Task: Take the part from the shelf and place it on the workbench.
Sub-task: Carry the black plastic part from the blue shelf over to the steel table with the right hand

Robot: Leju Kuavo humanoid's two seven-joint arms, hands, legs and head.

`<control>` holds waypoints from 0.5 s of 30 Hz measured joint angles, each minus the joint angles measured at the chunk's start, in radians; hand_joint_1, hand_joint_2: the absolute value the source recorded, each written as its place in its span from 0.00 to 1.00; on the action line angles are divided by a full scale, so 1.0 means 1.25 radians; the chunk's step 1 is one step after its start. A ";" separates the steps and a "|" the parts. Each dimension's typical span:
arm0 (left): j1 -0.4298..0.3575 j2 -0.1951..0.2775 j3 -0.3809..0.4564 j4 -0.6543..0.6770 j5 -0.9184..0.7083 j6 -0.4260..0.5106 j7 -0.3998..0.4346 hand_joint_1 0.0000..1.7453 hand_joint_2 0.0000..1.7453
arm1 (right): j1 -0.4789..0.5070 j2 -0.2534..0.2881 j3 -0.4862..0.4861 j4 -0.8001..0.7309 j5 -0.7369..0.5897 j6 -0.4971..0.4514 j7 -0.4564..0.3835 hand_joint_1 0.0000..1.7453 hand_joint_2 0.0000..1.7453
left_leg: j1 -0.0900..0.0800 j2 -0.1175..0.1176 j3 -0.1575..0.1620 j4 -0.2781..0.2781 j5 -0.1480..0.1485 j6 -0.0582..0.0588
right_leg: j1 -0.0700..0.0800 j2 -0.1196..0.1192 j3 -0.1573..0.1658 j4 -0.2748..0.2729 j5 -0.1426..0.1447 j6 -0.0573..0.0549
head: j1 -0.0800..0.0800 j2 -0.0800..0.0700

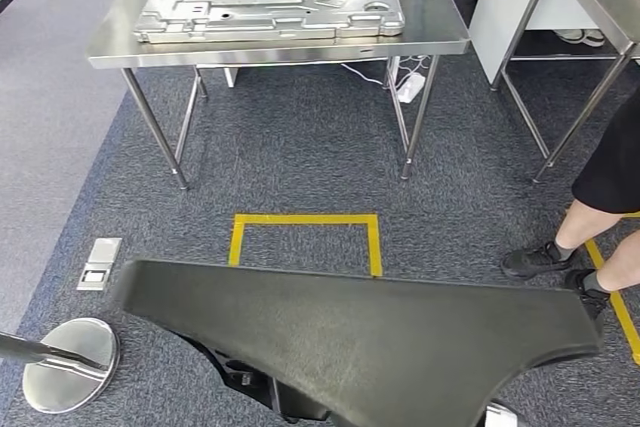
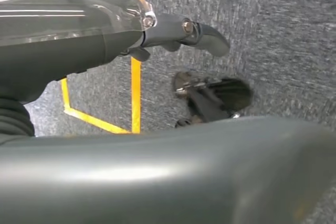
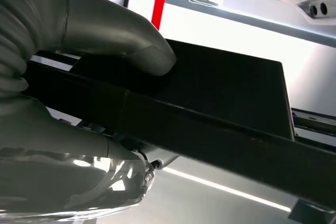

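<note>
Black part (image 1: 362, 337) carried low before us, well short of worktop (image 1: 279, 52). Right hand (image 3: 79, 77) fingers (image 3: 138, 51) clamp part; left hand (image 2: 79, 30) grip: cannot tell. We judge risks: slip, person's feet (image 1: 555, 267) near path.

A steel bench (image 1: 302, 49) stands on grey carpet floor (image 1: 302, 147), carrying a flat pressed metal panel (image 1: 268, 9). On the floor lie a yellow tape outline (image 1: 306, 219), a small floor socket plate (image 1: 99, 264) and a round metal base (image 1: 72, 362).
</note>
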State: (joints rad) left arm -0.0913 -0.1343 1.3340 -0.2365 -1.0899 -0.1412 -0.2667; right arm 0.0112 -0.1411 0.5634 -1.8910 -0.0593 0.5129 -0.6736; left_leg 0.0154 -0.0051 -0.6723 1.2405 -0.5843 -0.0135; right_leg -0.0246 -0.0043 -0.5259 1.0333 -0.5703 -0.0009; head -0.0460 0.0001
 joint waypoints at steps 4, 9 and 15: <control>0.000 0.000 0.000 0.000 0.000 0.001 -0.002 0.00 1.00 | 0.002 0.000 0.000 -0.004 0.001 -0.002 -0.004 1.00 1.00 | -0.005 0.002 0.050 -0.131 0.059 0.011 | 0.001 0.002 0.025 -0.002 -0.020 0.018 | -0.001 0.000; 0.001 0.002 0.000 0.000 -0.002 0.003 -0.003 0.00 1.00 | 0.005 0.000 0.001 -0.009 0.002 -0.007 -0.006 1.00 1.00 | -0.003 0.001 0.074 -0.150 0.042 0.039 | 0.001 0.003 0.008 0.053 -0.041 0.035 | 0.000 0.000; 0.001 0.002 0.000 0.000 -0.002 0.004 -0.003 0.00 1.00 | 0.017 -0.001 0.001 -0.010 0.005 -0.013 -0.010 1.00 1.00 | -0.010 0.000 0.108 -0.151 0.014 0.048 | 0.006 0.003 -0.108 0.176 -0.041 0.030 | 0.000 0.000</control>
State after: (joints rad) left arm -0.0897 -0.1316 1.3335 -0.2365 -1.0929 -0.1362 -0.2705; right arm 0.0321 -0.1423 0.5644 -1.9038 -0.0530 0.4961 -0.6858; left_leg 0.0034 -0.0050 -0.5368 1.0519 -0.5673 0.0460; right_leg -0.0172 -0.0009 -0.6612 1.2539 -0.6211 0.0363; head -0.0454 0.0003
